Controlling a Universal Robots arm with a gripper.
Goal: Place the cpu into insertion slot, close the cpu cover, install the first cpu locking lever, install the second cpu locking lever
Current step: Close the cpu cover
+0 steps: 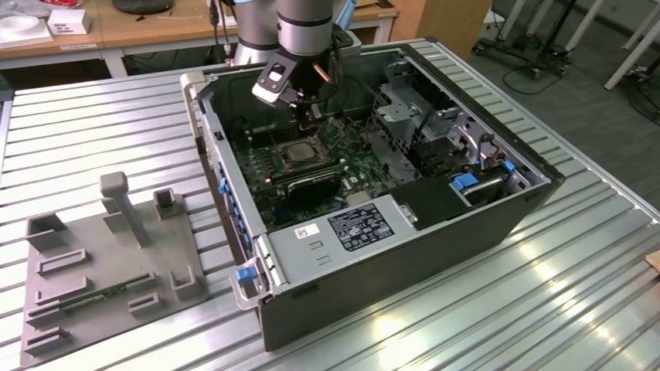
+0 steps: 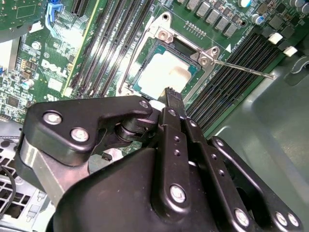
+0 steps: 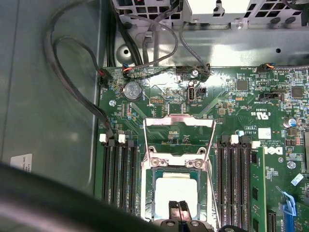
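Note:
Inside the open computer case [image 1: 413,232], the cpu [image 2: 161,72] lies with its pale metal face up in the insertion slot [image 1: 299,152] on the green motherboard. The silvery cpu cover [image 2: 166,36] stands swung open on its hinge beside it, and the chip [image 3: 176,188] lies uncovered. A thin locking lever rod [image 2: 246,68] sticks out sideways over the memory slots; the first wrist view shows the lever [image 3: 212,193] beside the socket. My gripper [image 2: 171,94] is shut with nothing held, its tips [image 3: 179,209] just over the chip's near edge. The exterior view has the gripper [image 1: 304,116] right above the socket.
Black memory slots [image 3: 118,174] flank the socket on both sides. Cables [image 3: 77,72] run along the case wall, and a drive cage [image 1: 413,116] stands at the exterior view's right. A grey fixture tray [image 1: 103,263] sits on the slatted metal table [image 1: 515,309] outside the case.

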